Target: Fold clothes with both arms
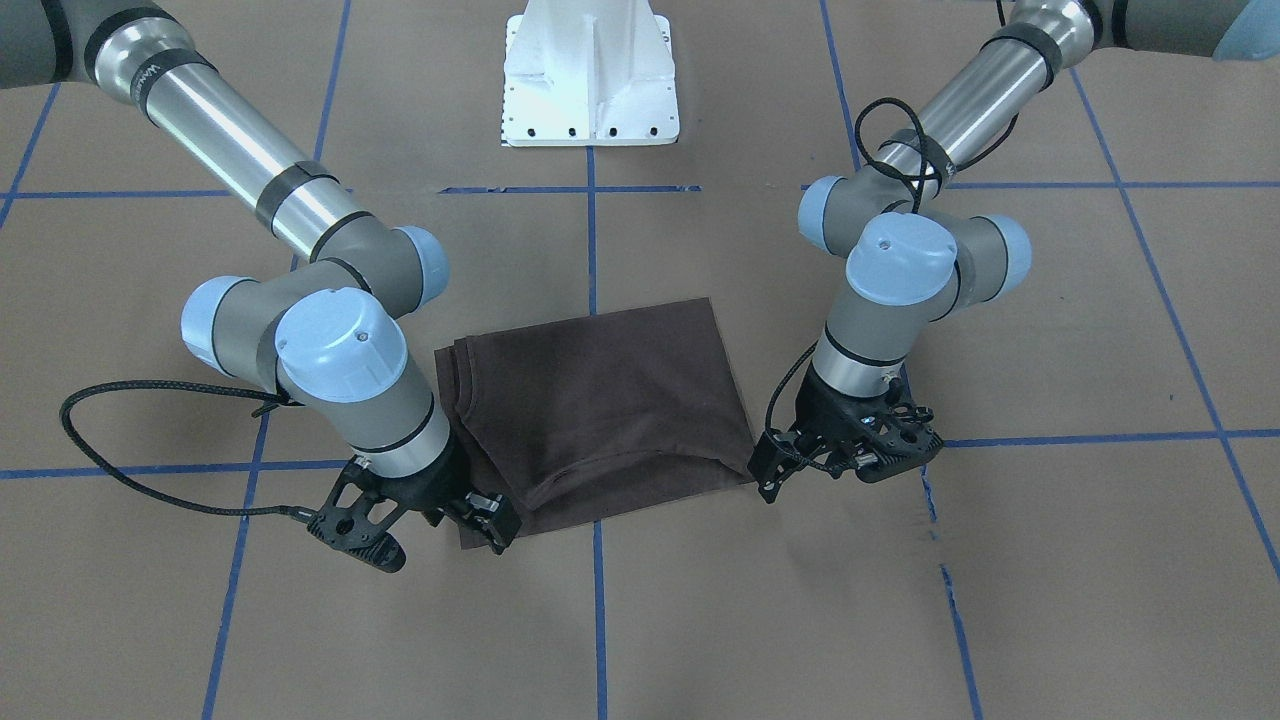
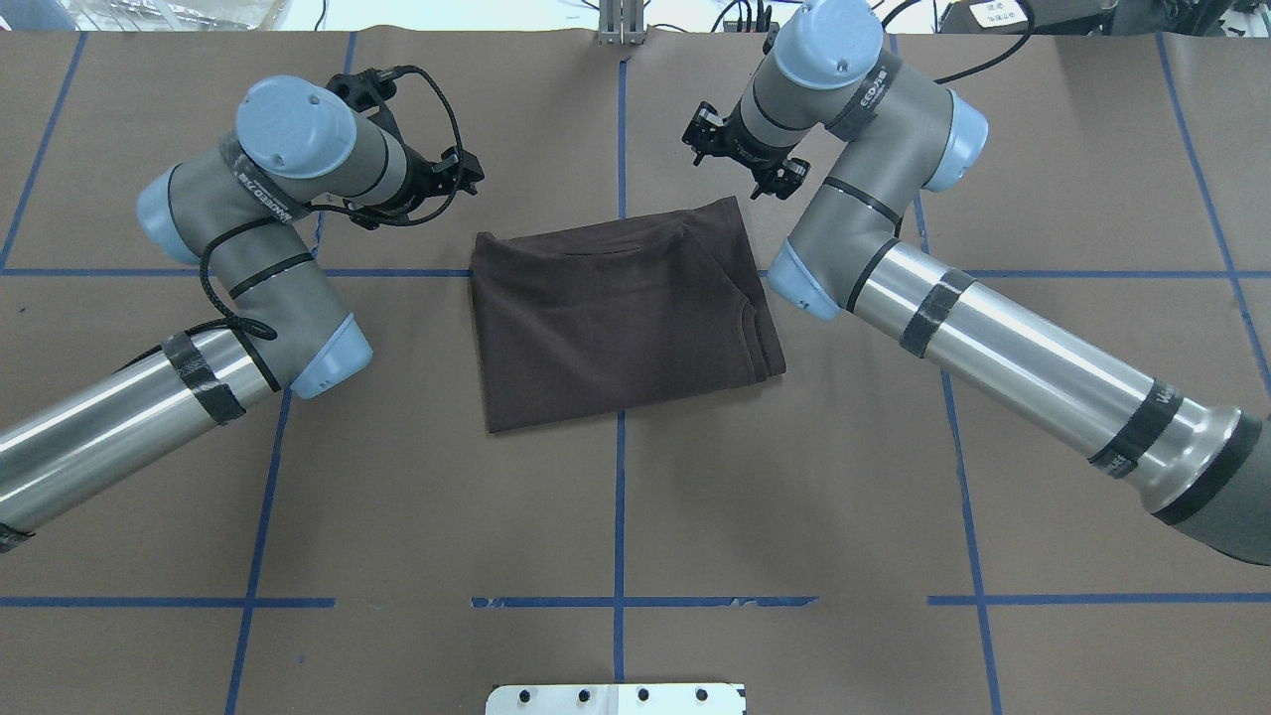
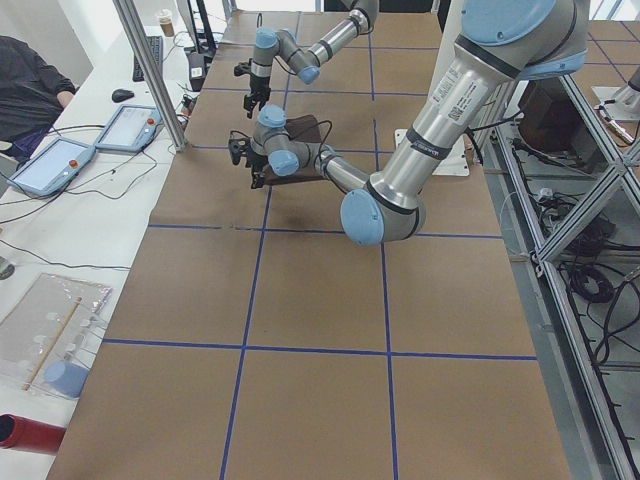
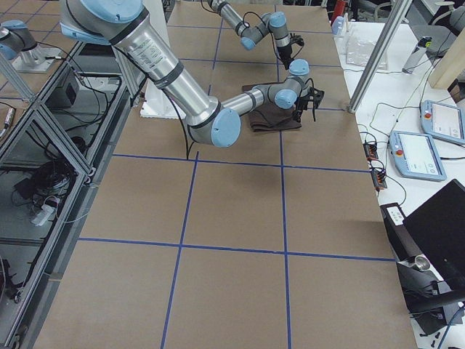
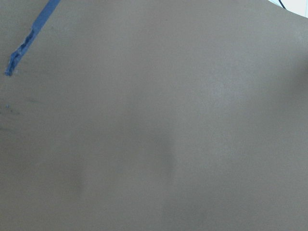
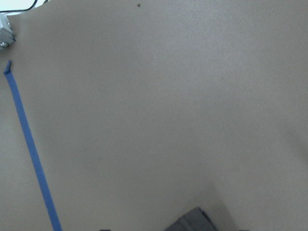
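The dark brown T-shirt [image 1: 600, 410] lies folded into a flat rectangle in the middle of the table, and it also shows in the overhead view [image 2: 626, 308]. My left gripper [image 1: 845, 455] is low over the paper just beside the shirt's far corner on my left, apart from the cloth. It also shows in the overhead view [image 2: 437, 174]. Its jaws look spread and empty. My right gripper [image 1: 425, 520] is at the shirt's far corner on my right, one finger [image 1: 492, 520] at the cloth's edge. It shows spread in the overhead view [image 2: 742, 154]. Both wrist views show mostly bare paper.
Brown paper with blue tape grid lines [image 2: 620, 497] covers the table. The white pedestal base [image 1: 590, 75] stands at the robot's side. Past the far edge are teach pendants [image 3: 45, 165] and a seated person [image 3: 30, 90].
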Robot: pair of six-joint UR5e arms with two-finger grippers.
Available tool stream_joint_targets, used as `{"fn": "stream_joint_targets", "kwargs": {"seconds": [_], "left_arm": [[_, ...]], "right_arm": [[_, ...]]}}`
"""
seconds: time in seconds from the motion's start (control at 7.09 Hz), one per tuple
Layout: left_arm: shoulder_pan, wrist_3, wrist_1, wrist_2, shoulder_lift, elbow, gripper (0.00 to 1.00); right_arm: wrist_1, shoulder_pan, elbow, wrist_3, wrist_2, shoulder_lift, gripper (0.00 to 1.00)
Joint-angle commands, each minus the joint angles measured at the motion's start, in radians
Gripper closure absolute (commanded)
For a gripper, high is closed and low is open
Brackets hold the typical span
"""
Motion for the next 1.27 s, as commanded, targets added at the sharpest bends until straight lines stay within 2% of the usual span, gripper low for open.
{"fn": "stream_joint_targets", "kwargs": {"seconds": [0.0, 0.28, 0.42, 0.56, 0.71, 0.85, 0.99, 1.13], "left_arm": [[-0.091, 0.153, 0.000, -0.150, 0.077, -0.072, 0.00], [-0.246, 0.459, 0.030, -0.215, 0.283, -0.253, 0.00], [-0.335, 0.691, 0.073, -0.227, 0.377, -0.313, 0.00], [-0.436, 0.966, 0.102, -0.235, 0.461, -0.329, 0.00], [-0.549, 1.257, 0.108, -0.284, 0.531, -0.320, 0.00], [-0.681, 1.504, 0.218, -0.375, 0.546, -0.312, 0.00], [-0.716, 1.565, 0.277, -0.423, 0.582, -0.317, 0.00], [-0.707, 1.515, 0.227, -0.393, 0.596, -0.268, 0.00]], "right_arm": [[-0.052, 0.108, 0.001, -0.331, 0.052, -0.054, 0.00], [-0.155, 0.271, 0.082, -0.753, 0.135, -0.207, 0.00], [-0.201, 0.387, 0.108, -0.974, 0.234, -0.294, 0.00], [-0.229, 0.491, 0.115, -1.173, 0.316, -0.382, 0.00], [-0.237, 0.600, 0.156, -1.341, 0.397, -0.510, 0.00], [-0.239, 0.686, 0.191, -1.422, 0.424, -0.609, 0.00], [-0.222, 0.712, 0.269, -1.416, 0.438, -0.734, 0.00], [-0.222, 0.712, 0.332, -1.404, 0.433, -0.773, 0.00]]}}
